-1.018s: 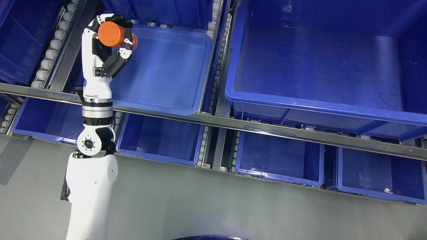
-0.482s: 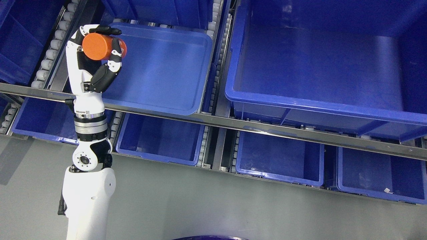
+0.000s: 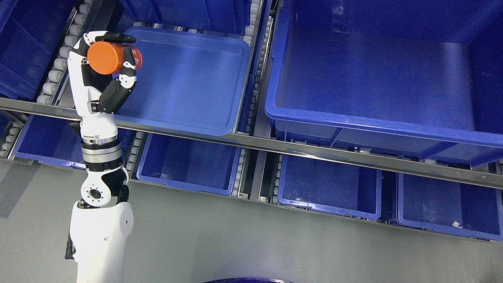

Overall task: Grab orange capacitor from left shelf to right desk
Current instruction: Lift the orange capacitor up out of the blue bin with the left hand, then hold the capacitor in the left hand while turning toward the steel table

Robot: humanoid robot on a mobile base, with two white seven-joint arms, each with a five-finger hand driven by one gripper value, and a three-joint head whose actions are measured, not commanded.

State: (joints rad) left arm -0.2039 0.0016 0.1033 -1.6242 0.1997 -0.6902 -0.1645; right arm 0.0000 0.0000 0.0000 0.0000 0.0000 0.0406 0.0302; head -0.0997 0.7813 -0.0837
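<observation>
left hand (image 3: 103,67) | fingers curled tight round orange capacitor (image 3: 105,57) | held above shallow blue tray (image 3: 188,78) — left edge

Orange capacitor (image 3: 105,57) in left hand (image 3: 103,70)

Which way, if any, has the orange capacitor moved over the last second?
Yes. Gripped in the left hand, the orange capacitor has moved leftward and slightly down in the picture, off the shallow blue tray's left rim.
</observation>
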